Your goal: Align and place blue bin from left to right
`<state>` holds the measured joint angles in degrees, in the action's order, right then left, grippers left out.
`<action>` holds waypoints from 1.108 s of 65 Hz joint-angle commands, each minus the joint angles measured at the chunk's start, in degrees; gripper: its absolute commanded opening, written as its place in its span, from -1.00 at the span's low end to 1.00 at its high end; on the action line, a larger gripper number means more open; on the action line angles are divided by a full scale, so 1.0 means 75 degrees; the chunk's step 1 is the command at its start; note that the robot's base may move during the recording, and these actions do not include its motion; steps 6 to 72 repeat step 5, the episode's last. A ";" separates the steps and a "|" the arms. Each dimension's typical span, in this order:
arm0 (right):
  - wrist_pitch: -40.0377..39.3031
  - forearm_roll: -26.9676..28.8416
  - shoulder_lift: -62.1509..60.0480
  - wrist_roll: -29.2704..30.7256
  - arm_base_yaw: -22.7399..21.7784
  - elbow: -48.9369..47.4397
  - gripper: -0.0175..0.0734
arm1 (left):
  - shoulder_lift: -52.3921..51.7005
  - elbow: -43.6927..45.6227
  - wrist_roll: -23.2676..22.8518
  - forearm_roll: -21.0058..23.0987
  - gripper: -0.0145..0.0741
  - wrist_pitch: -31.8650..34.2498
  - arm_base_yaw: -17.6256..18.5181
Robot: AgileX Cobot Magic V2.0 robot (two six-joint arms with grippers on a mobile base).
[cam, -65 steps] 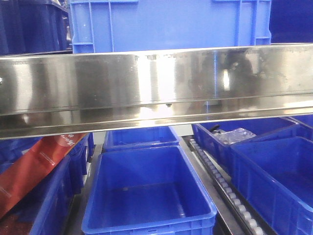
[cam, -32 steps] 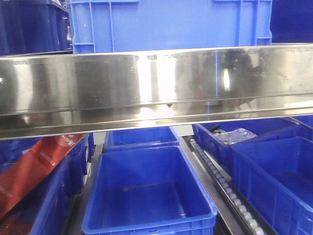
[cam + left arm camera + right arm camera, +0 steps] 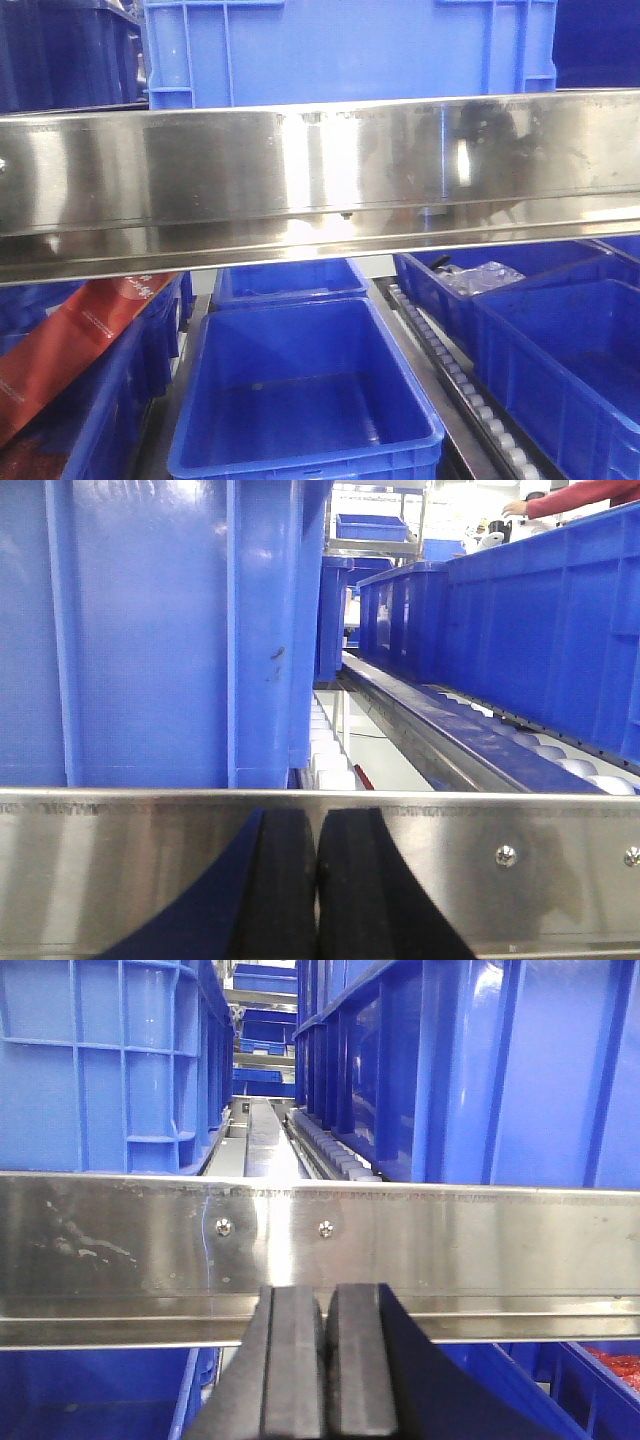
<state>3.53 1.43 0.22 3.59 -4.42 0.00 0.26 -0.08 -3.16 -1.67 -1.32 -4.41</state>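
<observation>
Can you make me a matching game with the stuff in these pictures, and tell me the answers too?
Things:
1. light blue ribbed plastic bin
2. shiny steel rail
3. deep blue smooth plastic tub
4. red flat packet

Places or states:
A. runs across the middle of the front view
B. leans in the lower left corner
C. sits on the top shelf behind the rail
D. stands empty below the rail

Pairs: 1-C, 2-A, 3-D, 4-B

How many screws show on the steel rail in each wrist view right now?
4 in all. Left wrist view: two at the rail's right end, one and one at the frame edge. Right wrist view: two near the middle. Others may be hidden behind the shut grippers.
</observation>
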 commanded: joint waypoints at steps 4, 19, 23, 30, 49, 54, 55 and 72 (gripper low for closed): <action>-0.0215 -0.0059 -0.0029 0.0040 -0.0034 0.0000 -0.79 | -0.0035 0.0011 0.0009 0.0040 -0.66 0.0129 -0.0024; -0.0215 -0.0059 -0.0029 0.0040 -0.0034 0.0000 -0.79 | -0.0035 0.0011 0.0009 0.0040 -0.66 0.0129 -0.0024; -0.0215 -0.0059 -0.0029 0.0040 -0.0034 0.0000 -0.79 | -0.0035 0.0011 0.0009 0.0040 -0.66 0.0129 -0.0024; -0.0215 -0.0059 -0.0029 0.0040 -0.0034 0.0000 -0.79 | -0.0035 0.0011 0.0009 0.0040 -0.66 0.0129 -0.0024; -0.0215 -0.0059 -0.0029 0.0040 -0.0034 0.0000 -0.79 | -0.0035 0.0011 0.0009 0.0040 -0.66 0.0129 -0.0024; -0.0215 -0.0059 -0.0029 0.0040 -0.0034 0.0000 -0.79 | -0.0035 0.0011 0.0009 0.0040 -0.66 0.0129 -0.0024; -0.0215 -0.0059 -0.0029 0.0040 -0.0034 0.0000 -0.79 | -0.0035 0.0011 0.0009 0.0040 -0.66 0.0129 -0.0024; -0.0215 -0.0059 -0.0029 0.0040 -0.0034 0.0000 -0.79 | -0.0035 0.0011 0.0009 0.0040 -0.66 0.0129 -0.0024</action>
